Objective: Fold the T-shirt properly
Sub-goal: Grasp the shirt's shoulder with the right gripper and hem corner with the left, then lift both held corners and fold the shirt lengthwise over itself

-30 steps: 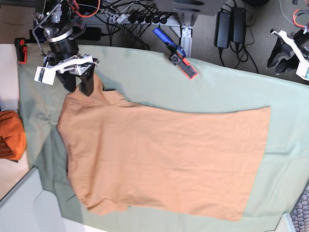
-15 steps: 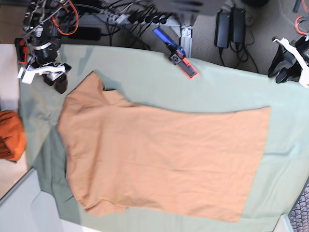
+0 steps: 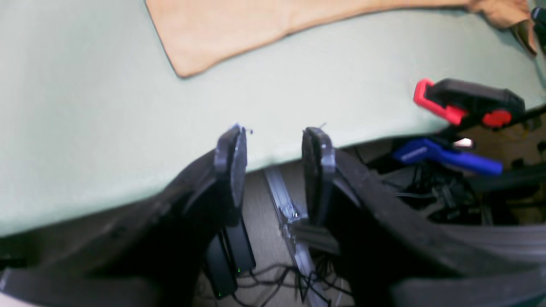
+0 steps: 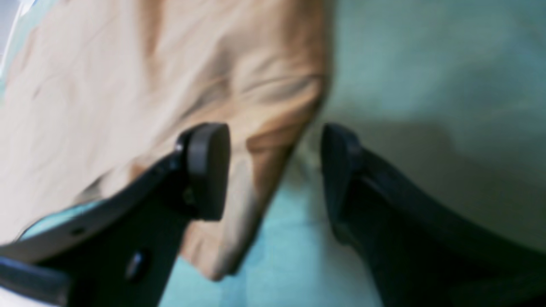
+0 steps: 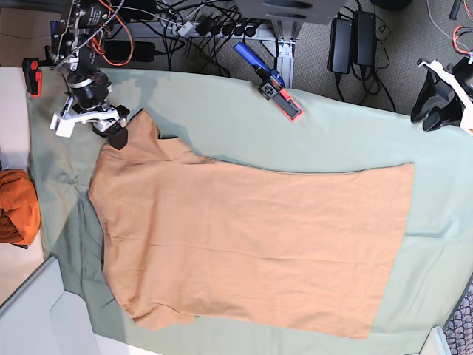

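The light orange-tan T-shirt (image 5: 251, 244) lies spread flat on the sage-green cloth (image 5: 244, 126), collar end at the left and hem at the right. My right gripper (image 5: 111, 132) is at the upper-left sleeve. In the right wrist view it (image 4: 273, 170) is open, and the sleeve's edge (image 4: 264, 140) lies between its fingers. My left gripper (image 5: 434, 103) is off the far right edge of the cloth. In the left wrist view it (image 3: 275, 164) is open and empty over the table's edge, with the shirt's hem corner (image 3: 204, 38) well beyond it.
A bunched vivid-orange cloth (image 5: 15, 207) lies at the left edge. A blue and red clamp (image 5: 270, 78) grips the table's far edge, also in the left wrist view (image 3: 465, 102). A red clamp (image 5: 31, 76) sits at the far-left corner. Cables and power bricks (image 5: 351, 41) lie behind.
My right gripper drew away left from the sleeve, then came back right to the sleeve's edge. The T-shirt and my left gripper have hardly moved.
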Available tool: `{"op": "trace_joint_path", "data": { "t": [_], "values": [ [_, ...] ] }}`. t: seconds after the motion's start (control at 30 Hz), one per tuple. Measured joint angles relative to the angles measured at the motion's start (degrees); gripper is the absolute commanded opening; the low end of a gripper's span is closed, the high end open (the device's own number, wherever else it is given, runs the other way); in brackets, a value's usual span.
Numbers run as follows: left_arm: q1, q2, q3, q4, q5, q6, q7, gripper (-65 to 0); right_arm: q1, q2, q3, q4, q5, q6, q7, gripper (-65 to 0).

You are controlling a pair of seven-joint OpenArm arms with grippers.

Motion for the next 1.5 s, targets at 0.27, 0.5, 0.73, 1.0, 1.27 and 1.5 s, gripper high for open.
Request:
{"op": "trace_joint_path", "data": {
  "t": [0.27, 0.5, 0.73, 1.0, 1.27, 1.5],
  "values": [
    [-0.46, -1.38, 0.02, 0.00, 0.46, -0.02, 0.02, -39.3, 1.92, -1.95, -3.04, 0.00, 0.22, 1.25, 0.00, -30.7],
    [-1.90, -2.45, 0.00, 0.00, 1.07, 0.24, 0.00, -33.2, 1.99, -2.27, -3.21, 0.04, -0.26, 1.38, -0.35, -39.6],
    [-5.09, -2.69, 0.02, 0.00, 0.94, 1.99, 0.00, -27.0, 1.84, -2.58, -3.43, -0.07, -0.50, 1.42, -0.85, -65.0],
    [-13.66, -2.69, 0.42, -6.12, -0.07, 5.51, -0.15, -27.0, 1.84, -2.58, -3.43, -0.07, -1.75, 1.46, -0.74, -65.0],
    [-24.26, -2.51, 10.27, -21.11, 0.61, 5.95, 0.04, -27.0, 1.97, -2.58, -3.43, -0.07, -1.77, 1.49, -0.74, -65.0],
    [-25.53, -2.54, 14.14, -21.81, 1.38, 5.95, 0.26, -27.0, 1.95, -2.58, -3.43, -0.07, -1.77, 1.49, -0.74, -65.0]
  ]
}}
